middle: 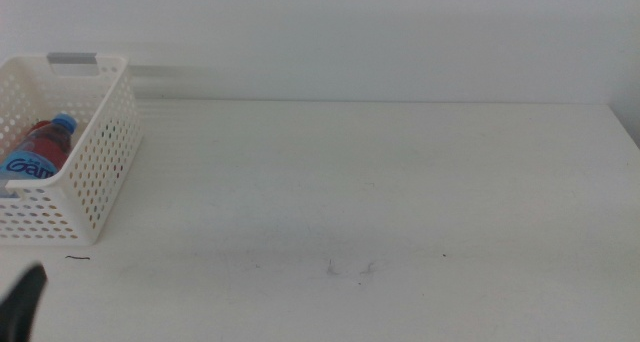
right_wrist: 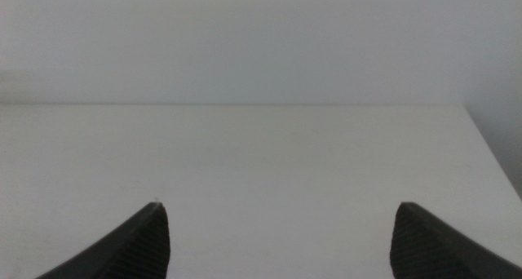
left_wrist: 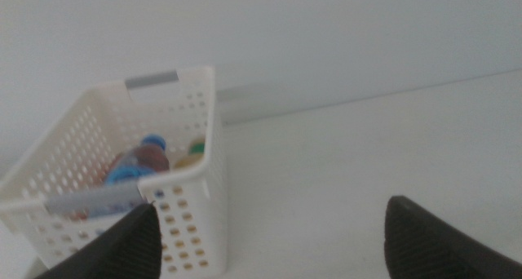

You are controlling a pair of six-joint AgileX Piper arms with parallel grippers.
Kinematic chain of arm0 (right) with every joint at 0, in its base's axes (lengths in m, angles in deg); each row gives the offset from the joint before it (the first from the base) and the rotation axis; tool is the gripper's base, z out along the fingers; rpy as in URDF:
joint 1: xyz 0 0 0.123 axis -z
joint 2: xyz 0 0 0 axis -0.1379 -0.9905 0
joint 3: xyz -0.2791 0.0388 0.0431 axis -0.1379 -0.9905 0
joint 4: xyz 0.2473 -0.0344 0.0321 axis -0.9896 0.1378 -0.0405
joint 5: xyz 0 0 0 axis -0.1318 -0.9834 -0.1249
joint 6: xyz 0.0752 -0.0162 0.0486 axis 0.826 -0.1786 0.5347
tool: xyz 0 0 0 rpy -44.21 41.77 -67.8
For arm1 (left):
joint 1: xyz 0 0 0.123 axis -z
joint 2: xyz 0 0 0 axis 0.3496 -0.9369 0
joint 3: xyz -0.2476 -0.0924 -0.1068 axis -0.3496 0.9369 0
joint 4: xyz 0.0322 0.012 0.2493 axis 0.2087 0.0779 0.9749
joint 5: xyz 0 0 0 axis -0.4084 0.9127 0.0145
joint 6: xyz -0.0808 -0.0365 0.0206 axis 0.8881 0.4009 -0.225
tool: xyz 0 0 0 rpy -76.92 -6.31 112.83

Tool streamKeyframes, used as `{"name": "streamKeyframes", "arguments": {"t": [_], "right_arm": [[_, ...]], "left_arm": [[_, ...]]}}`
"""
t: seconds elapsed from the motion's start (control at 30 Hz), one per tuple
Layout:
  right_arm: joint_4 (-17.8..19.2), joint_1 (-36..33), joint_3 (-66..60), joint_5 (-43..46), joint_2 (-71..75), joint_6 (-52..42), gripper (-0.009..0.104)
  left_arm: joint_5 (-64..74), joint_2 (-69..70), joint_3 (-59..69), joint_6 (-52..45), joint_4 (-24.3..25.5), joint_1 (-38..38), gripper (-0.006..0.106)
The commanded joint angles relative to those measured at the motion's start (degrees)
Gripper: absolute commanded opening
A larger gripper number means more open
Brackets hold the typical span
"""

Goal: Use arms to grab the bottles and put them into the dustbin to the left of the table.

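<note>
Both sets of fingers are spread apart with nothing between them, as far as I can read from my two wrist feeds. On the left wrist feed I see the left gripper [left_wrist: 269,234] above the counter [left_wrist: 342,165], just beside the dustbin [left_wrist: 192,148], with one finger [left_wrist: 122,246] in front of the basket's perforated side wall and the other well off over bare white surface. On the right wrist feed the right gripper [right_wrist: 277,238] looks out over plain counter [right_wrist: 261,157] toward the back wall, its fingers wide, with only white surface between them.

From the overhead feed, the dustbin [middle: 105,152] stands at the far left of the counter [middle: 380,182], its grey strip [middle: 72,58] on the rear rim. Inside it I can make out the water bottle [middle: 35,157], lying tilted with its blue cap up toward the back, and something dark red right against it that I take for the red can [middle: 45,137], though I cannot be sure at this sharpness. On the left wrist feed I also see the blue cap [left_wrist: 152,142], the reddish shape beside it, and a patch of yellow [left_wrist: 192,158] against the near wall, likely the juice bottle.

Only a dark tip of the left gripper [middle: 22,297] shows on the overhead feed, at the bottom left corner. A few small scuff marks [middle: 350,269] dot the counter's middle.
</note>
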Motion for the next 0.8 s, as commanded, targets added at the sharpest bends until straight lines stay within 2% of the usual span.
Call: {"name": "streamKeyframes", "arguments": {"t": [0.0, 0.1, 0.27, 0.4, 0.73, 0.77], "right_arm": [[0.3, 2.1, -5.8, 0.5, 8.8, -0.1, 0.089], [0.9, 4.6, -11.0, -0.3, 18.9, -0.1, 0.089], [0.9, 7.0, -12.1, -2.1, 19.7, -0.1, 0.089], [5.0, 7.0, -12.1, -2.3, 19.7, -0.1, 0.089], [4.7, 7.0, -12.1, -1.8, 19.7, -0.1, 0.089], [4.7, 7.0, -12.1, -1.8, 19.7, -0.1, 0.089]], "left_arm": [[-1.8, 5.1, 4.6, 0.4, -2.1, 0.1, 0.094], [-2.6, 5.8, 8.5, 0.4, -2.3, 0.1, 0.094], [-9.6, 5.8, 11.3, 0.4, -6.0, 0.1, 0.094], [-8.1, 5.8, 11.3, 0.4, -5.1, 0.1, 0.094], [-8.5, 5.8, 11.3, 0.4, -5.0, 0.1, 0.094], [-8.9, 5.8, 11.3, 1.6, -1.9, 0.1, 0.094]]}}
